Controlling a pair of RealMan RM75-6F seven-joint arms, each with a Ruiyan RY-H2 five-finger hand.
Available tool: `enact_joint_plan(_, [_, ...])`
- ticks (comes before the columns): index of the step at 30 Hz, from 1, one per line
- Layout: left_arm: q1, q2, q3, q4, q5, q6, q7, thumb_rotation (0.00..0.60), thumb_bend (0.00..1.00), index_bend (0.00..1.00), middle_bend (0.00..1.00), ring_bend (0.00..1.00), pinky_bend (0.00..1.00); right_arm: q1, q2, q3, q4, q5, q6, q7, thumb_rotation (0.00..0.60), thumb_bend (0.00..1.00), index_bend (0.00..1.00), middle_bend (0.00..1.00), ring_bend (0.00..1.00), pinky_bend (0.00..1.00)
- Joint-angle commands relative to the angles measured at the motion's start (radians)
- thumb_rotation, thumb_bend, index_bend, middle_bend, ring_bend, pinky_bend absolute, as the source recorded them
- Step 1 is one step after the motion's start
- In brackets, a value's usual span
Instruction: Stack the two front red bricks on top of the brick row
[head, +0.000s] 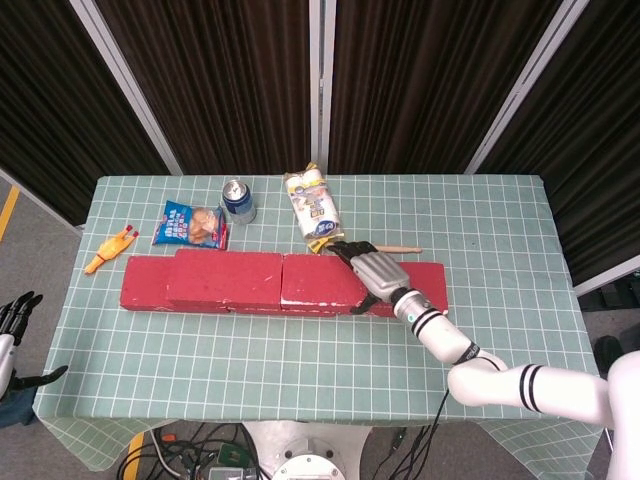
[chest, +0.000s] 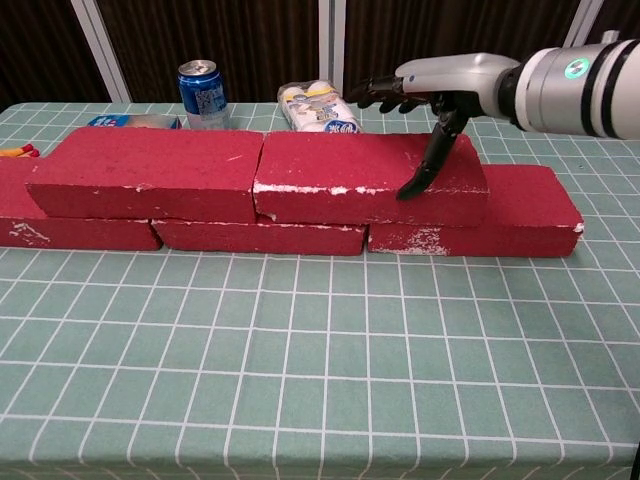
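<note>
Head view: high above the near table edge, looking steeply down; whole table (head: 300, 350) visible.
Chest view: low, near, facing obliquely down across the tabletop.
Shared: brick row (head: 285, 284) (chest: 290, 195), right hand (head: 372, 271) (chest: 425, 90), soda can (head: 238, 200) (chest: 203, 93).

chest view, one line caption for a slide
Right hand open just above the right upper red brick, both upper bricks stacked on the brick row.
</note>
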Motion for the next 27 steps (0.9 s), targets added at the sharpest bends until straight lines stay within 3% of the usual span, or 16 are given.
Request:
enact_joint_plan(1, [0.001,0.000,-0.002,-0.006,0.010,0.012,0.008,0.600,0.01,0.02,0.00,0.00,0.00,-0.077,0.102,-0.021,-0.100,-0.092,0.119,-0.022,0.600,0.00,0.00,0.00,0.00,0.00])
enact_joint_plan(7, [0.005,0.005,-0.006,-0.035,0.030,0.046,0.049,0.600,0.01,0.02,0.00,0.00,0.00,-0.270,0.254,-0.111,-0.219,-0.276,0.397,-0.073,0.600,0.00,0.00,0.00,0.00,0.00])
enact_joint_plan(12, [0.009,0.009,0.000,-0.059,0.046,0.059,0.089,0.600,0.01,0.02,0.00,0.00,0.00,-0.440,0.321,-0.196,-0.202,-0.420,0.568,-0.004,0.600,0.00,0.00,0.00,0.00,0.00])
enact_joint_plan(19, [0.015,-0.005,0.006,-0.056,0.072,0.085,0.122,0.600,0.01,0.02,0.00,0.00,0.00,-0.627,0.295,-0.249,-0.074,-0.486,0.742,0.031,0.600,0.00,0.00,0.00,0.00,0.00])
enact_joint_plan(27, [0.018,-0.019,0.016,-0.062,0.082,0.085,0.173,0.600,0.01,0.02,0.00,0.00,0.00,-0.778,0.232,-0.267,0.054,-0.517,0.843,0.125,0.600,0.00,0.00,0.00,0.00,0.00])
